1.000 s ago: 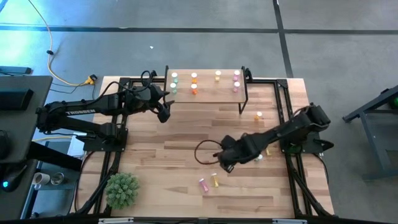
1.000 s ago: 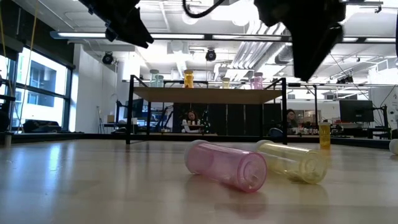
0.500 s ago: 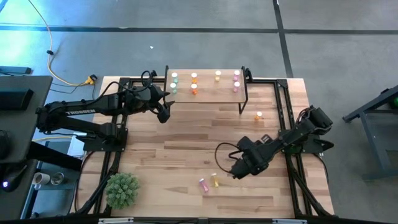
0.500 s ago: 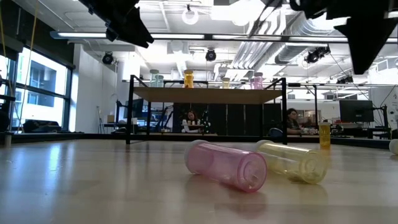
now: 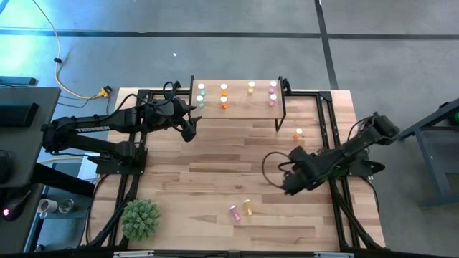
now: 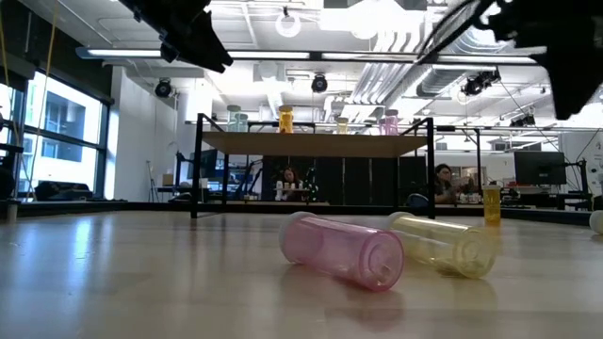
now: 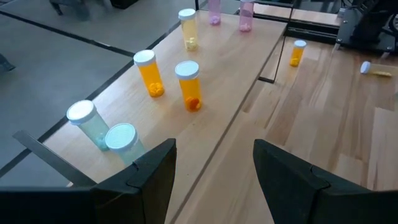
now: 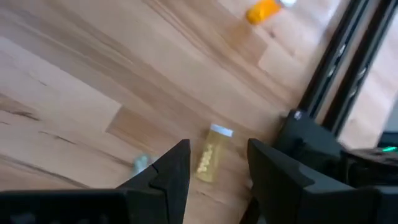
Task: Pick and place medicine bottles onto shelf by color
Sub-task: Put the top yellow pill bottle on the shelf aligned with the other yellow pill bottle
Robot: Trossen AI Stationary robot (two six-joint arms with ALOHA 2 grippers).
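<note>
Your right fingers (image 5: 287, 184) hang spread and empty over the right side of the counter (image 5: 215, 154). In the right wrist view a yellow bottle (image 8: 210, 153) lies flat on the boards, showing straight ahead in the gap between the two fingers, its long axis running roughly along the line of that gap. That is the relation your coming move turns on: you would likely drop onto it with little turning of the wrist. A small pale thing lies close by it, too blurred to name. This arm is plainly the nearer one to that bottle.

Your left fingers (image 7: 211, 174) hover spread, pinching nothing, at the left end of the shelf (image 5: 244, 111), which stands at the far edge of the counter.

Count on the shelf, from the left wrist view: two green bottles (image 7: 102, 129), two orange (image 7: 171, 81), one yellow (image 7: 188, 28), two pink (image 7: 230, 12), all upright, seven in all, grouped by colour from left to right.

Count loose on the counter: one orange bottle (image 5: 298, 133) upright just right of the shelf, one pink (image 6: 344, 250) and one yellow (image 6: 443, 243) lying on their sides, just beside each other at the near middle, plus the yellow one under your right fingers. A small green plant (image 5: 140, 218) sits at the near left corner.
</note>
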